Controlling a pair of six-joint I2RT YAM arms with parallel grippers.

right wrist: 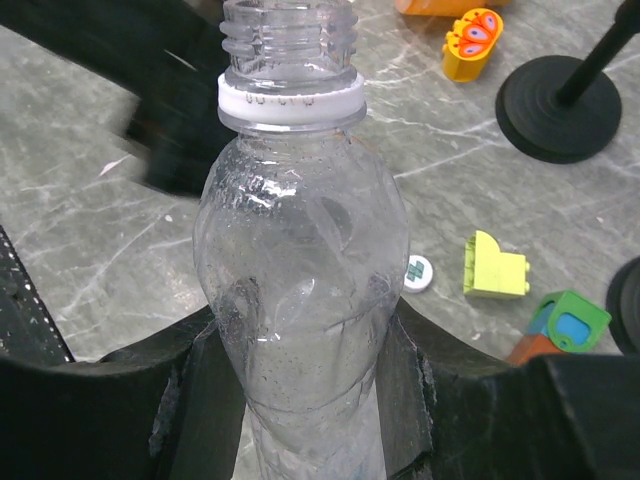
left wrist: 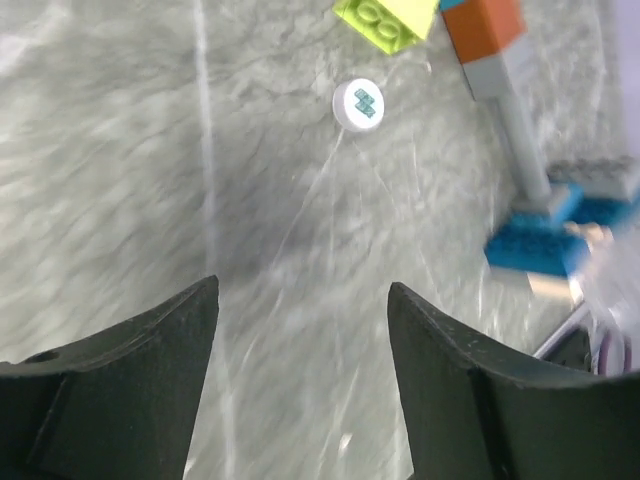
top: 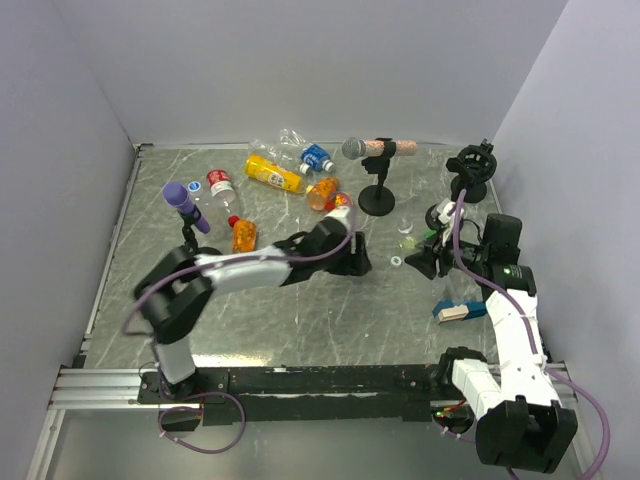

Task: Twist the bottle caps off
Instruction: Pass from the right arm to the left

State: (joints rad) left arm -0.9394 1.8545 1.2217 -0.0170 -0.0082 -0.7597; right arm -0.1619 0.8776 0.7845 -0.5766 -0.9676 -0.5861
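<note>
My right gripper [right wrist: 305,335] is shut on a clear bottle [right wrist: 300,220], gripping its lower body from both sides. The bottle's threaded neck [right wrist: 290,40] stands open with no cap on it, and a white ring sits below the threads. A white bottle cap [left wrist: 358,104] with a teal mark lies loose on the table, seen also in the right wrist view as the cap [right wrist: 418,272]. My left gripper [left wrist: 303,300] is open and empty over bare table, short of that cap. From above, the left gripper [top: 357,260] is just left of the right gripper [top: 425,262].
A yellow-green block [right wrist: 495,268] lies beside the cap. Several bottles lie at the back: yellow [top: 272,174], blue-labelled [top: 316,158], red-labelled [top: 220,185], stubby orange [top: 243,235]. A grey-headed microphone [top: 355,149] on its round stand [top: 377,200], a purple-headed one [top: 180,195] and a blue block [top: 455,310] are nearby.
</note>
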